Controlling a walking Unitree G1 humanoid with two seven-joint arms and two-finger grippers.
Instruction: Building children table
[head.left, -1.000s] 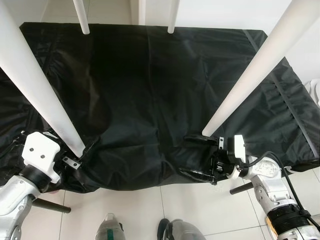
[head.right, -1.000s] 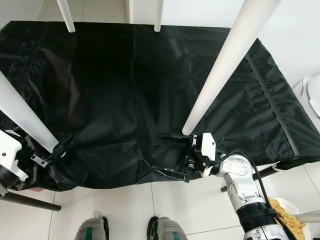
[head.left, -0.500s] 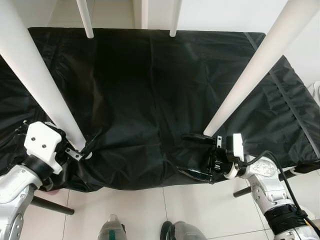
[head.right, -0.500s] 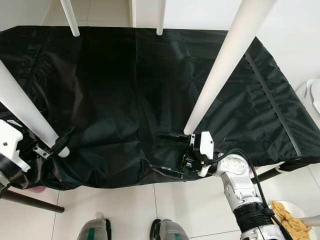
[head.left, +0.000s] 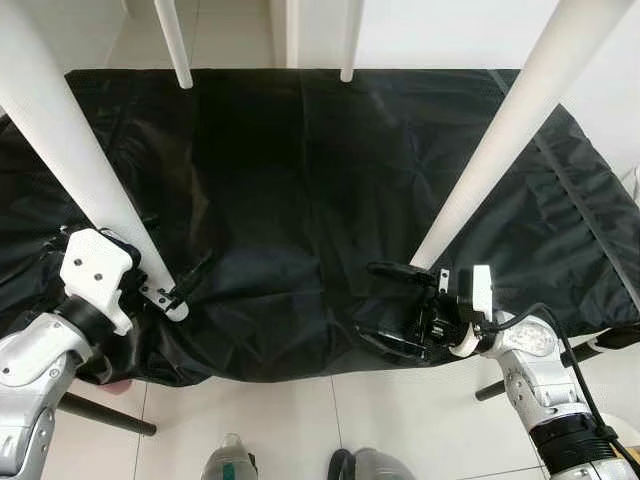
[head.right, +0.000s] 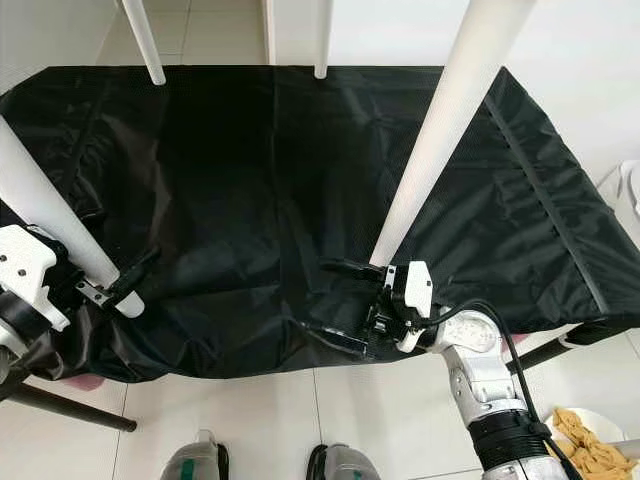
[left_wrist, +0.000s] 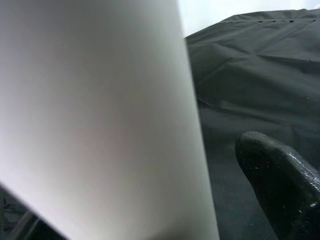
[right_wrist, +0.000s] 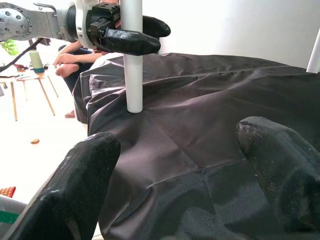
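— White floor tiles (head.left: 300, 420) lie under everything, and on top sits an upturned tabletop wrapped in a black cover (head.left: 300, 180). What stands on it?

— Four white legs rise from it: a near left leg (head.left: 70, 160), a near right leg (head.left: 500, 130), and two far legs (head.left: 172, 45) at the back edge. This is the children's table, upside down, directly in front of the robot.

— Where is the left gripper (head.left: 172, 290)?

— Low at the base of the near left leg. Its two black fingers are open around the leg; one finger (head.left: 192, 275) sticks out past the leg over the cover. In the left wrist view the leg (left_wrist: 100, 120) presses close against the camera, with one fingertip (left_wrist: 280, 185) beside it.

— And the right gripper (head.left: 395, 305)?

— Its fingers are spread wide, holding nothing. The upper finger (head.left: 398, 270) reaches to the base of the near right leg; I cannot tell whether it touches. The lower finger (head.left: 392, 343) hovers over the cover's front edge. In the right wrist view both fingertips (right_wrist: 280, 165) frame the wrinkled cover, and across it the left gripper (right_wrist: 131, 34) stands open around its leg (right_wrist: 132, 60).

— Anything else around?

— The robot's feet (head.left: 370, 465) are on the tiles, a person (right_wrist: 75, 60) sits in the background of the right wrist view, and a bowl of something yellowish (head.right: 590, 450) sits at the right.

— Any writing or labels?

— None I can read.
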